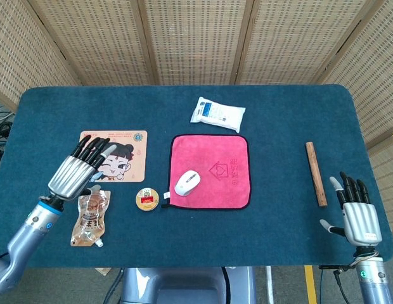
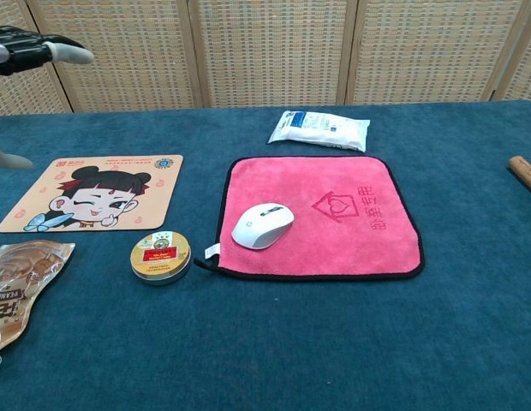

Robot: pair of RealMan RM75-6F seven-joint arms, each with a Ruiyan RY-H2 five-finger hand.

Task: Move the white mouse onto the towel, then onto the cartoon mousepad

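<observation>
Left hand (image 1: pixel 78 170): fingers spread, empty, raised over the near-left part of the mousepad (image 1: pixel 123 161); the head view shows its fingertips overlapping the printed face. The chest view catches only a dark finger with a pale tip and the pale thumb tip at the upper left, so height above the table cannot be read.

Pouch (image 1: pixel 89 217) lies just near of the mousepad, under the left forearm's line. Risk: a low sweep of the arm drags it.

Tin (image 2: pixel 160 256) sits between mousepad and towel (image 2: pixel 351 231), just beside the towel's near-left corner. Risk: it lies close to the straight path from mouse to mousepad; a low carry could knock it.

Mouse (image 2: pixel 262 225) rests on the towel, near-left quarter, untouched by either hand. Judgement: first leg done, second leg (onto the mousepad) pending. Risks: smooth rounded shell may slip from a shallow grasp; fingers closing low could snag the pile and drag the towel along; the towel's tag at the corner touches nothing but could catch.

White packet (image 1: pixel 217 114) beyond the towel, apart from it, out of the path.

Wooden stick (image 1: pixel 315 173) well right of the towel; in the chest view only its end shows at the frame edge.

Right hand (image 1: pixel 357 214): fingers spread, empty, at the near-right table edge, near the stick's near end but apart. Not visible in the chest view.
</observation>
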